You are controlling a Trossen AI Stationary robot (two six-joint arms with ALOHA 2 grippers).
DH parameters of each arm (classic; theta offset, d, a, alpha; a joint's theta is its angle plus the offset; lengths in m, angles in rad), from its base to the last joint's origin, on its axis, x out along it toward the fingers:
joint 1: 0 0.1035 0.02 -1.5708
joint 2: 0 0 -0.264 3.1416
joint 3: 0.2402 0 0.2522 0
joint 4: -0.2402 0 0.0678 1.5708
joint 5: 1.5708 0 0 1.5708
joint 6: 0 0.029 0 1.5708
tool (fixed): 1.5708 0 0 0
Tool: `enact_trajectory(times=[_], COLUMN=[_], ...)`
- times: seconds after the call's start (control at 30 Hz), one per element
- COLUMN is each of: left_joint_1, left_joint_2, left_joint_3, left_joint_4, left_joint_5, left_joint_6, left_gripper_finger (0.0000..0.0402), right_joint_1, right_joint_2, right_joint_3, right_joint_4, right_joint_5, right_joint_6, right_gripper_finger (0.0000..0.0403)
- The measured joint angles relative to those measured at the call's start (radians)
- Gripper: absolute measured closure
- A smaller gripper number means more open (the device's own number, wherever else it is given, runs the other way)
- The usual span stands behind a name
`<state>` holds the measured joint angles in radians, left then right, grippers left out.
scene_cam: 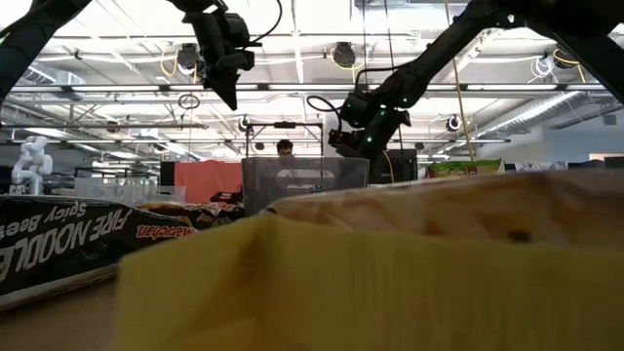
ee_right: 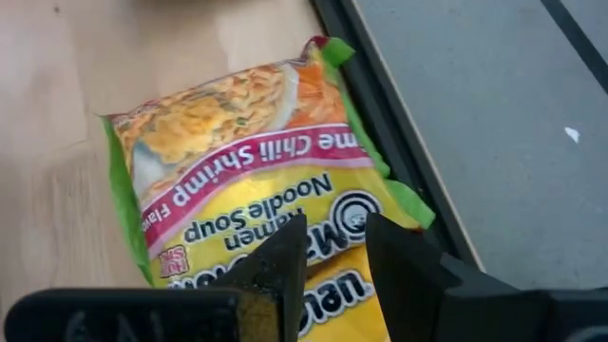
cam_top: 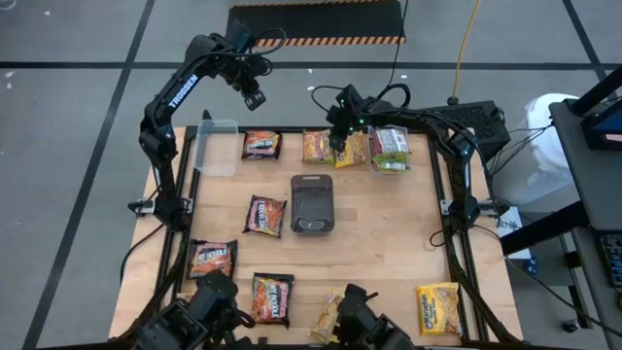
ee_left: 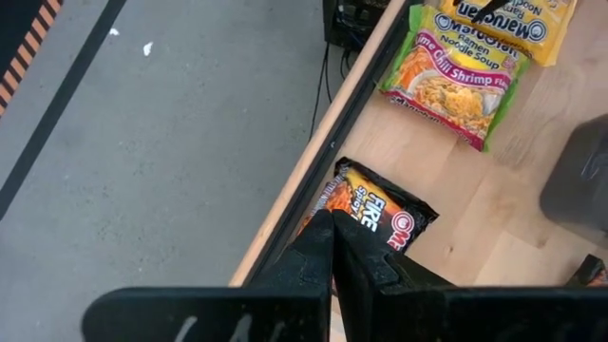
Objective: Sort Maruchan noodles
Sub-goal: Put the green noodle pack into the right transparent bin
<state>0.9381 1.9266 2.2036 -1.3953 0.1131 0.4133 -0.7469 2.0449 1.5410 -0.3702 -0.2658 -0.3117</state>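
From above, I see my right gripper over the far edge of the table, above a green-edged packet and a yellow packet that overlap there. My left gripper hangs beyond the far edge, off the board. More packets lie scattered: dark ones near the far edge, mid-left, and along the near-left side; a yellow one at the near right corner. A grey tray sits mid-table, a clear tub at far left, another tub at far right holding packets.

From table height, my left gripper hangs high, my right one low; packets close to the lens block most of the view.

My left wrist camera shows its fingers pressed together, empty, over a dark packet at the table edge.

My right wrist camera shows its fingers spread, holding nothing, above the shrimp packet, which overlaps the yellow one.
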Motion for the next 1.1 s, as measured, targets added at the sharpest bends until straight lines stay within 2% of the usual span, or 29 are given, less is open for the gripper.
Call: enact_trajectory(times=[0.23,0.4,0.87,1.0,1.1], left_joint_1=[-0.012,-0.021,-0.029,-0.03,-0.031], left_joint_2=[0.0,0.0,0.0,0.0,0.0], left_joint_3=[0.0,0.0,0.0,0.0,0.0], left_joint_4=[0.0,0.0,-0.009,-0.018,-0.018], left_joint_5=[0.001,0.003,0.026,0.026,0.026], left_joint_6=[0.0,-0.004,-0.004,-0.003,-0.003], left_gripper_finger=[0.0396,0.0396,0.0396,0.0396,0.0396], right_joint_1=[-0.022,-0.03,-0.031,-0.03,-0.031], right_joint_2=[0.017,0.052,0.099,0.1,0.101], right_joint_3=[0.0,0.0,0.001,0.001,0.001], right_joint_4=[0.019,0.049,0.086,0.098,0.104], right_joint_5=[-0.006,-0.084,-0.084,-0.077,-0.065], right_joint_6=[0.012,0.071,0.085,0.066,0.025], right_gripper_finger=[0.0299,0.0299,0.0301,0.0318,0.0347])
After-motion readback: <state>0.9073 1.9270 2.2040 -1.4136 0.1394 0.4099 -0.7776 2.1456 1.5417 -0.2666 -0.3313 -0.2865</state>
